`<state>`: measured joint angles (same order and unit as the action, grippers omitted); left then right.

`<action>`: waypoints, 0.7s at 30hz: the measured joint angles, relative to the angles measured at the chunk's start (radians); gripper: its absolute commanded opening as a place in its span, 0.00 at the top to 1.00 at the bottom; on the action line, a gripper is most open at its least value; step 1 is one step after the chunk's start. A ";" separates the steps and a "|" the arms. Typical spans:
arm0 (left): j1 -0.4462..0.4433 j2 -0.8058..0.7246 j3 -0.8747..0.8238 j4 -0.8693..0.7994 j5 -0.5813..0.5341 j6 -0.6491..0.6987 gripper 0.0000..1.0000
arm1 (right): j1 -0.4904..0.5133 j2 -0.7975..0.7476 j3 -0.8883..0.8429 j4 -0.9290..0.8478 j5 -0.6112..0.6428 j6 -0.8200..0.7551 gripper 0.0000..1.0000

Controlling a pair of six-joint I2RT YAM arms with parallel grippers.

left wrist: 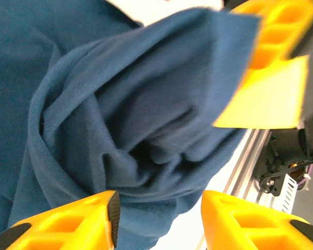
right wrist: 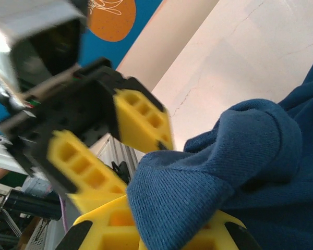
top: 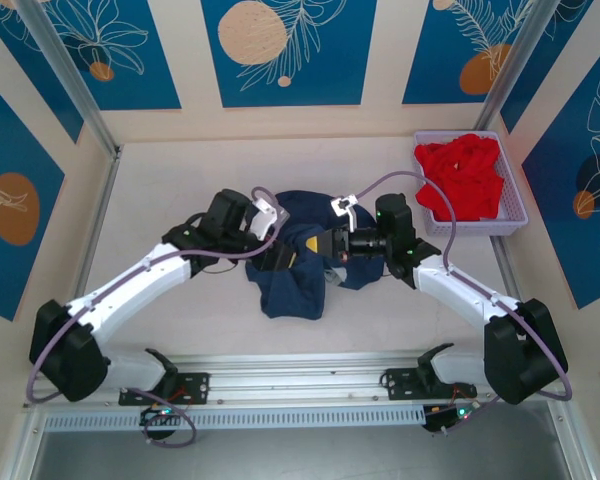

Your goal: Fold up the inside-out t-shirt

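Navy t-shirt (top: 292, 290) lies bunched, long axis far-to-near, right pincer (right wrist: 167, 226) clamped on it, left pincer (left wrist: 159, 208) parted.

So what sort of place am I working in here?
Probably a purpose-built robot test booth, not a home: printed blue leaf-pattern wall panels, aluminium frame posts, and a mounting rail across the front.

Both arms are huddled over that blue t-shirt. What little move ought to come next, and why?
Probably the left gripper should move in to the fold by the right gripper and grasp it. Its jaws stand open, clamping nothing, while the right gripper is pinched shut on a fold. The t-shirt lies crumpled in a heap, so it needs spreading flat first.
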<state>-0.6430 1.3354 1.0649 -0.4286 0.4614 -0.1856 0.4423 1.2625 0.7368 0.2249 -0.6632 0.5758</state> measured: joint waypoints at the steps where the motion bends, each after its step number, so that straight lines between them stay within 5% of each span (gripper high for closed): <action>1: 0.000 0.022 0.000 0.000 -0.010 -0.003 0.54 | -0.002 -0.002 -0.002 0.001 0.000 0.002 1.00; 7: 0.000 0.085 0.002 0.030 -0.027 -0.033 0.60 | -0.013 -0.023 -0.027 0.007 -0.009 0.005 1.00; 15: 0.014 0.153 0.002 0.227 0.075 -0.127 0.99 | -0.049 -0.061 -0.075 0.037 -0.033 0.007 1.00; 21: 0.047 0.146 -0.067 0.404 0.227 -0.177 1.00 | -0.102 -0.082 -0.094 0.060 -0.050 0.043 1.00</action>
<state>-0.5961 1.4818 0.9981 -0.0250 0.6884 -0.3626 0.3401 1.1809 0.6426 0.2848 -0.7128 0.6189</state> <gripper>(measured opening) 0.048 0.066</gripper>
